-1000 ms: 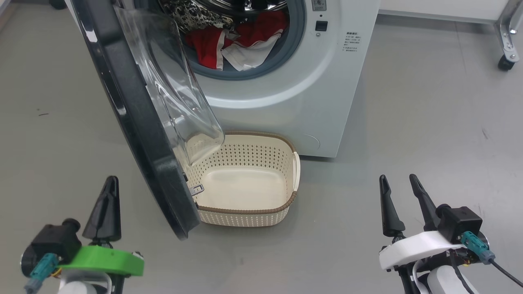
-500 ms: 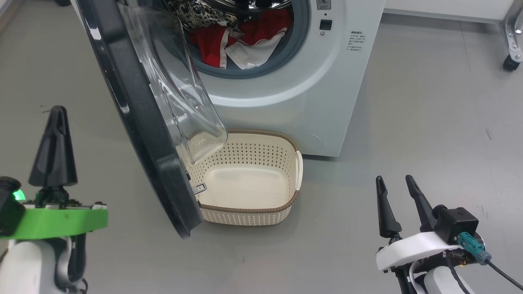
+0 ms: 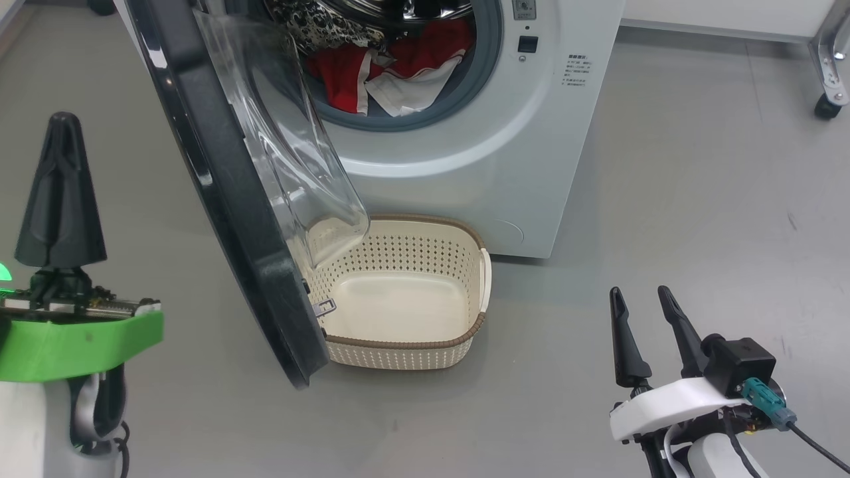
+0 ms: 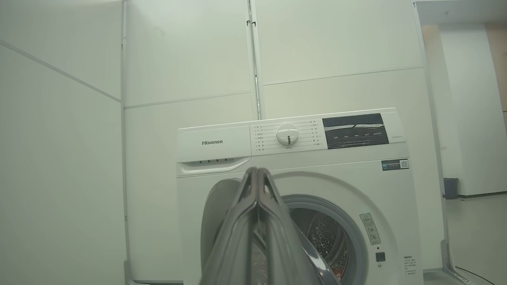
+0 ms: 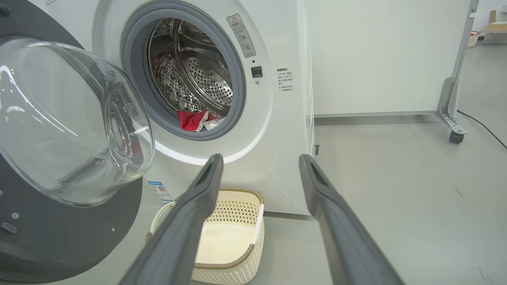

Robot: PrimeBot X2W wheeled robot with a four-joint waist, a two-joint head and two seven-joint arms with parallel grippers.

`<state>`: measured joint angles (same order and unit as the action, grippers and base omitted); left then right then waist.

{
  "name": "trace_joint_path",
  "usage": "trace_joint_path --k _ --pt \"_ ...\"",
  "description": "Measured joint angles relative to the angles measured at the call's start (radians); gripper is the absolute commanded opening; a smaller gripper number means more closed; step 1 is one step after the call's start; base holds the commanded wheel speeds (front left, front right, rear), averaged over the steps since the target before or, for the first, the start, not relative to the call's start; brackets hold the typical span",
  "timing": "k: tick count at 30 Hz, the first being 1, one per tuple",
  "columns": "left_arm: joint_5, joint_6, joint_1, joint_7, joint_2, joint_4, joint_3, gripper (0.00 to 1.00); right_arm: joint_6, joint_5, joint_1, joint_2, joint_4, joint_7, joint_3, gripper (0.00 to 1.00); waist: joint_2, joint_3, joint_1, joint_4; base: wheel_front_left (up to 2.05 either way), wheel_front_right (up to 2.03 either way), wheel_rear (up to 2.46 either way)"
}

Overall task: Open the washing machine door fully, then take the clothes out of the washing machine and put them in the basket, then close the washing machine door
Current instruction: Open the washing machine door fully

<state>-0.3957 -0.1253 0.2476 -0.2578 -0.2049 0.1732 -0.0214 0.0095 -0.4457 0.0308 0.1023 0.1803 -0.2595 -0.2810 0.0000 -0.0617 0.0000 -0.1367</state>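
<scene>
Holding the left gripper (image 3: 61, 126) up at the far left over the grey floor (image 3: 697, 166), with its two fingers pressed flat together into one dark spike, gripping nothing. Pointing it, in the left wrist view, toward the upper front of the washing machine (image 3: 465, 146), just under the dial (image 4: 287, 133) and the dark display panel (image 4: 352, 130). Staying clear of the washing machine door (image 3: 219, 179) to its right, not touching it.

Looking next at that door, swung out partway toward the head camera, with its black frame seen almost edge-on and its clear glass bowl (image 3: 292, 153) bulging to the right, overlapping the left rear corner of the basket (image 3: 405, 344) in the head view. Finding the basket on the floor just in front of the machine's base, its left end partly behind the door's lower edge, showing its bare cream bottom.

Looking into the grey-rimmed opening above, at the clothes (image 3: 392, 73) lying red and white in the bottom of the drum, bunched against the front lip, with a black-and-white patterned garment (image 3: 312, 26) just to their left.

Holding the right gripper (image 3: 639, 292) low at the lower right, with its fingers spread wide around nothing, well apart from the basket and the machine. Aiming it, in the right wrist view, past the basket toward the machine's lower front.

Ending at a caster wheel (image 3: 827, 106) at the far right edge.
</scene>
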Motion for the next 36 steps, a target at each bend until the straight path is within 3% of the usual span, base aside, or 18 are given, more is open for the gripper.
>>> trace_joint_path --k 13,24,36 --pt "0.002 0.000 0.004 0.012 -0.004 0.063 -0.182 0.00 0.018 0.009 0.000 -0.009 0.015 0.000 0.014 1.00 0.0000 0.010 0.0000 0.009 0.00 0.00 0.00" --pt "0.001 0.000 -0.008 0.086 -0.005 0.050 -0.373 0.00 0.032 0.018 0.000 -0.016 0.026 0.000 0.017 1.00 0.0000 0.006 0.0000 0.019 0.00 0.00 0.00" --pt "-0.041 0.000 -0.087 0.183 -0.002 -0.080 -0.427 0.00 0.041 0.026 0.000 -0.026 0.031 0.000 0.024 1.00 0.0000 -0.008 0.0000 0.027 0.00 0.00 0.00"
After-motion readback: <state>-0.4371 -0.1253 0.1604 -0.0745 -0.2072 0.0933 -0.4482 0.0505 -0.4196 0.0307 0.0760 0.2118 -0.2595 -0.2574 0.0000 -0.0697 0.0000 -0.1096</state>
